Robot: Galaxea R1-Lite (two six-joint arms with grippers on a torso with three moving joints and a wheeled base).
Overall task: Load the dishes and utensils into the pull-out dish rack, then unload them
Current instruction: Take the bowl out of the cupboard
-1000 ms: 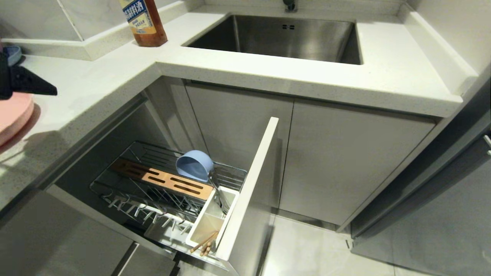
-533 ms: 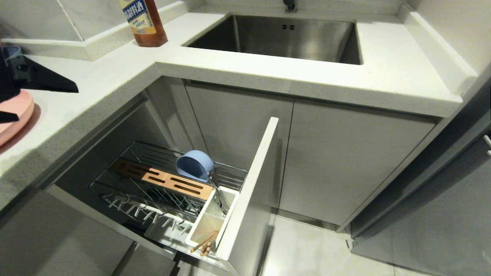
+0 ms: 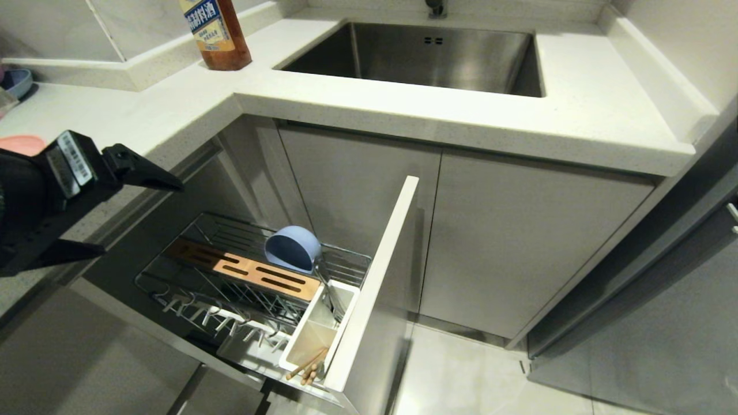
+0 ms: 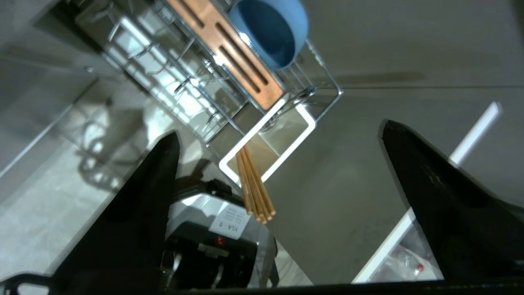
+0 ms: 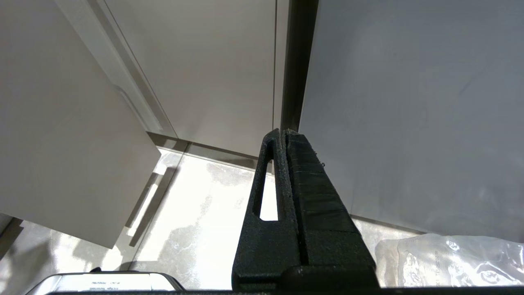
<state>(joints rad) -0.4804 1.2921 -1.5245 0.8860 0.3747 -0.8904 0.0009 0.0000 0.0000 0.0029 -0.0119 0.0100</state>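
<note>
L pincer (image 3: 130,210) spread, empty, above dish rack (image 3: 190,288) | risk: clips blue bowl (image 3: 293,249) / chopsticks (image 3: 307,366) descending | R pincer (image 5: 282,135) together, parked

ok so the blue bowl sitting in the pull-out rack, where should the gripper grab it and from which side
Probably by the rim. The blue bowl stands on its edge behind the wooden strip, opening tilted toward the counter side, so its upper rim is exposed. The left gripper, open and empty, could come down from above, one finger inside the bowl and one outside.
</note>
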